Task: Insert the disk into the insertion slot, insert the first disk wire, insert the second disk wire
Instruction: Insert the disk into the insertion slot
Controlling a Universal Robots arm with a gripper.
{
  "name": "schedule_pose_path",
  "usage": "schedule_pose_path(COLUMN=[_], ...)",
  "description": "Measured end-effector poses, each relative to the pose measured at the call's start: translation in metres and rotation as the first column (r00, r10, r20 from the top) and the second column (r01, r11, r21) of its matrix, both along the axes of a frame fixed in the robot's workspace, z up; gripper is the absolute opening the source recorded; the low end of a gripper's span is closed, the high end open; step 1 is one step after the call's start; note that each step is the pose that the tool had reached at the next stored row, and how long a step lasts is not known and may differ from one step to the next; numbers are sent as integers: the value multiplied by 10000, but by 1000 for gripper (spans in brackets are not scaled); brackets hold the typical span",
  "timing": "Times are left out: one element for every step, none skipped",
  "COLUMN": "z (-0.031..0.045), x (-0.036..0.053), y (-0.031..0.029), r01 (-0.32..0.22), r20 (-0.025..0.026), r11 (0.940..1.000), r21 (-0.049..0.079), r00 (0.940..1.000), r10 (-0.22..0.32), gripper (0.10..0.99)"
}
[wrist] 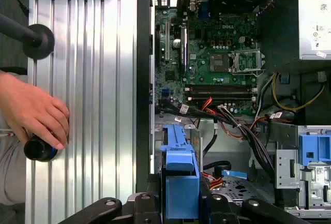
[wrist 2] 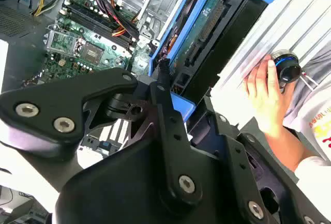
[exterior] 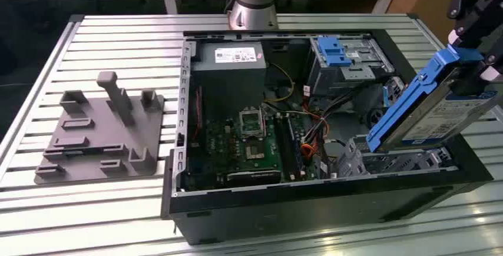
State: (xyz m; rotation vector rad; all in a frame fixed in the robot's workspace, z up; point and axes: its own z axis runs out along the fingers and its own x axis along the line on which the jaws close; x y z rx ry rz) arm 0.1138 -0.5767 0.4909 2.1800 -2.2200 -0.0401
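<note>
1. My tool [exterior: 470,62] is closed partway on the disk [exterior: 440,109], gripping the upper end of its bright blue carrier over the open computer case [exterior: 314,192], which lies on its side on the slatted aluminium surface [exterior: 118,38]
2. The disk hangs about upright at the case's corner toward the exterior view's right, white label showing. Its lower end is down at the insertion slot [exterior: 397,160]; whether it touches the metal there I cannot tell
3. The insertion slot, a bay of silver perforated sheet metal, runs along the same side of the case as the taller grey drive cage [exterior: 350,56] with its blue latch
4. In the first wrist view the disk [wrist: 181,177] appears edge-on, a blue strip over the perforated floor of the insertion slot [wrist: 232,188]
5. Inside the case lie the green motherboard [exterior: 244,144] and the power supply [exterior: 228,56], with a loose bundle of orange and black cables [exterior: 314,132] between the motherboard and the insertion slot
6. A person's hand [wrist: 31,110] rests on the surface outside the case, fingers on a black cylinder [wrist: 39,149] with a blue ring
7. A grey moulded fixture [exterior: 102,132] sits on the surface near the case, toward the exterior view's left
</note>
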Motion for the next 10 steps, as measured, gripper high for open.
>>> schedule_pose_path(z=[0,0,0,0,0,0,0,0,0,0], x=[0,0,0,0,0,0,0,0,0,0], y=[0,0,0,0,0,0,0,0,0,0], r01=[0,0,0,0,0,0,0,0,0,0], r20=[0,0,0,0,0,0,0,0,0,0], r11=[10000,10000,10000,10000,10000,10000,10000,10000,10000,10000], r21=[0,-1,0,0,0,0,0,0,0,0], r00=[10000,10000,10000,10000,10000,10000,10000,10000,10000,10000], r10=[0,0,0,0,0,0,0,0,0,0], gripper=[361,361,361,361,361,361,361,361,361,361])
